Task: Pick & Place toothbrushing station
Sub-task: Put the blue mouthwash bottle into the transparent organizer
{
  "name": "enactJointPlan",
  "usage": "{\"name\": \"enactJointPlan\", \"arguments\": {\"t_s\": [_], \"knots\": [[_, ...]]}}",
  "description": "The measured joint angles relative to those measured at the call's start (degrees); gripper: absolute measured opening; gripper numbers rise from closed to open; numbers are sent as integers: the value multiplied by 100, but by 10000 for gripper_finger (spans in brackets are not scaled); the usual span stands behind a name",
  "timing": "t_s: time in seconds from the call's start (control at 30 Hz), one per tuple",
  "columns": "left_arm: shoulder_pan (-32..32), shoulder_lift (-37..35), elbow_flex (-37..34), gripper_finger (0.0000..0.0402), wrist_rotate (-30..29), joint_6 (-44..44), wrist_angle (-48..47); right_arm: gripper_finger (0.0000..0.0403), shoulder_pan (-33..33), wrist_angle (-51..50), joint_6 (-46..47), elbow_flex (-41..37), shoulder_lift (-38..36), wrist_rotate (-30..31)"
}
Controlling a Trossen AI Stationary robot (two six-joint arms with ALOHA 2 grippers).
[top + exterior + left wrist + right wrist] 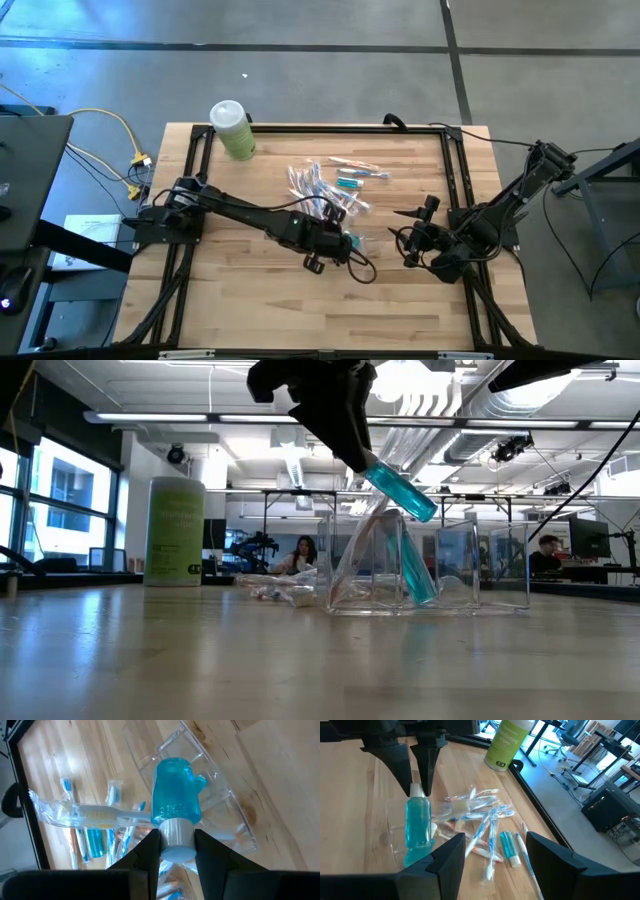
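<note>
While the right gripper (492, 852) waits with its fingers spread off to one side, the left gripper (177, 845) pinches the white cap of a teal bottle (175, 792), holding it tilted above the clear holder (440, 565) on the table (250, 300). The wrapped toothbrushes (480, 822) lie loose just beyond that gripper, near the holder.

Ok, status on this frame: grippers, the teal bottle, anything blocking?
Left gripper shut on teal bottle by its cap, over clear holder. Right gripper open, waiting nearby. Wrapped toothbrushes beside holder, not blocking.
</note>
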Motion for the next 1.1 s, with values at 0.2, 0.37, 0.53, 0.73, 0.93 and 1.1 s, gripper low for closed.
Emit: {"name": "enactJointPlan", "arguments": {"t_s": [0.2, 0.37, 0.53, 0.73, 0.93, 1.1], "knots": [[0, -1, 0, 91, 23, 13, 86, 202, 0, 0, -2, 0, -1, 0], [2, -3, 2, 109, 106, 5, 223, 202, 1, 0, -2, 0, 0, 0], [4, -5, 2, 112, 336, -32, 221, 202, 0, 0, -2, 0, 0, 0], [42, -6, 2, 113, 315, -30, 317, 202, 2, 0, -4, 0, 0, 0], [123, -7, 2, 113, 301, -144, 343, 202, 2, -1, -4, 0, 0, -6], [122, 25, 9, 114, 300, -148, 346, 202, 2, -3, -4, 0, 0, -26]]}}
